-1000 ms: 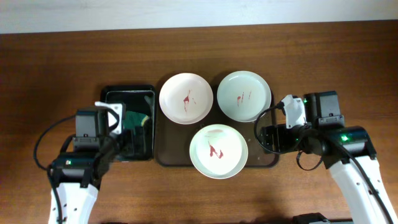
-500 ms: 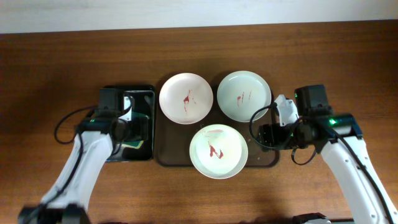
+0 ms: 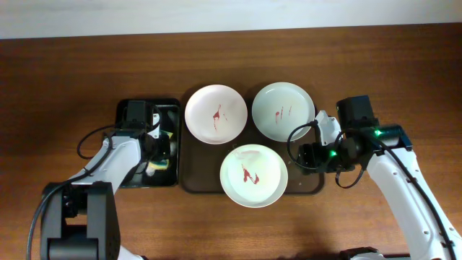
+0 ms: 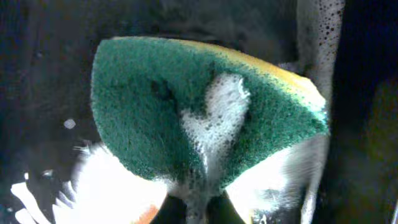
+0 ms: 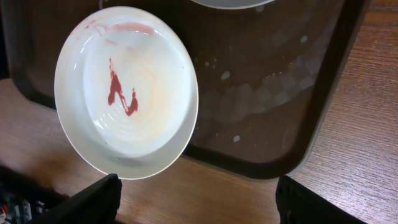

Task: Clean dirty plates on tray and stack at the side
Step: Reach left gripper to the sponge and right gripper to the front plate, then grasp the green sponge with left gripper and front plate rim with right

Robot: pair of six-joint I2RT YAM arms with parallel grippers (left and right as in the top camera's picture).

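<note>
Three white plates smeared with red sauce lie on the brown tray (image 3: 193,180): one at the back left (image 3: 216,114), one at the back right (image 3: 283,110), one at the front (image 3: 253,175). The front plate (image 5: 127,90) hangs over the tray's rim (image 5: 267,168). My left gripper (image 3: 161,152) is down in the black tray (image 3: 148,101), shut on the soapy green sponge (image 4: 155,106), whose near edge is pinched between my jaws (image 4: 199,208). By the brown tray's right end, my right gripper (image 3: 307,155) stands open over the tray, just beside the front plate.
The black tray sits against the brown tray's left side and holds suds. Wooden tabletop (image 3: 375,58) surrounds both trays. The back right plate's edge (image 5: 227,2) shows at the top of the right wrist view.
My left arm has lowered into the black tray and its jaws have shut on the sponge. My right arm has shifted slightly toward the brown tray.
</note>
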